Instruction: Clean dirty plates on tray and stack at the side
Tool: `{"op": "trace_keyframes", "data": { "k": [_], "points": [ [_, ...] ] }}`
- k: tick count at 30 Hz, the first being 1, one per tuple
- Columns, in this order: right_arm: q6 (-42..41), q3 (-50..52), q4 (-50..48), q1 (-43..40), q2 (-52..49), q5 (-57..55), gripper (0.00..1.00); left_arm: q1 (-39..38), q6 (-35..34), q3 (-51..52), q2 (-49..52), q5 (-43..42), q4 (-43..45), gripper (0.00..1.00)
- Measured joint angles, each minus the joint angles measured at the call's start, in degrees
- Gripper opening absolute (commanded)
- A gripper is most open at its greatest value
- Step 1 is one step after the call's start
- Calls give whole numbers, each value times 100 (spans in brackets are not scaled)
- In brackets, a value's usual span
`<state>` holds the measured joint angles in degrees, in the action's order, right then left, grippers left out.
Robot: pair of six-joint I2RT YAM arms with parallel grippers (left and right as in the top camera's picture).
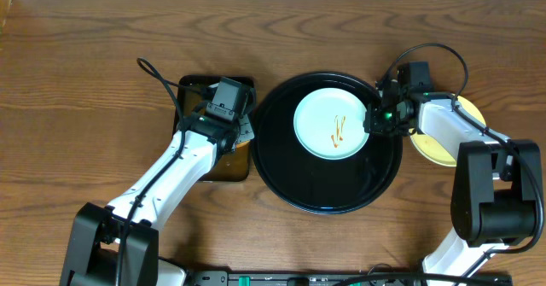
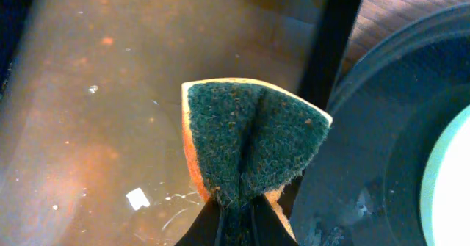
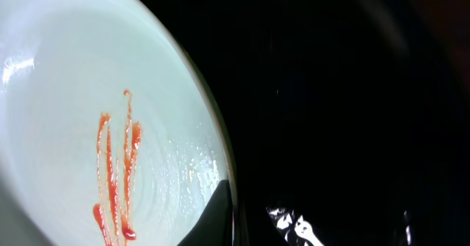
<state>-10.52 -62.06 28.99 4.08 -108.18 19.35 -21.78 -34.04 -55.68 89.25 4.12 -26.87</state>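
A pale mint-blue plate (image 1: 328,124) with orange-red sauce streaks lies on the round black tray (image 1: 281,171). My right gripper (image 1: 373,119) is at the plate's right rim. In the right wrist view it (image 3: 228,205) is closed on the rim of the plate (image 3: 73,128), one finger on top. A pale yellow plate (image 1: 439,149) lies on the table right of the tray, partly under my right arm. My left gripper (image 1: 241,125) is shut on a green-and-orange sponge (image 2: 250,136) over the pan. A second mint-blue plate is not in view.
A rectangular black pan (image 1: 192,90) of brownish water (image 2: 88,92) stands just left of the tray, whose rim (image 2: 367,150) nearly touches it. Cables loop behind both arms. The rest is bare wooden table (image 1: 85,64).
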Motion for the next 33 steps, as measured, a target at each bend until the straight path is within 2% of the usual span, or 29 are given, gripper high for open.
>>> {"op": "trace_keyframes", "data": {
  "k": [6, 13, 22, 29, 33],
  "points": [
    [2, -15, 612, 234, 74, -7, 1, -190, 566, 7, 0, -1060, 758, 7],
    [4, -15, 922, 925, 107, -35, 1, -1102, 844, 7, 133, -1523, 1305, 8],
    [-57, -15, 929, 1110, 109, -76, 1, -2223, 205, 7, 1117, -1777, 1821, 8],
    [-61, -15, 935, 1110, 111, -79, 1, -2483, -72, 7, 1497, -1814, 2103, 8],
    [-61, -15, 957, 1110, 111, -79, 1, -2511, -94, 7, 1624, -1504, 2205, 8]
  ]
}}
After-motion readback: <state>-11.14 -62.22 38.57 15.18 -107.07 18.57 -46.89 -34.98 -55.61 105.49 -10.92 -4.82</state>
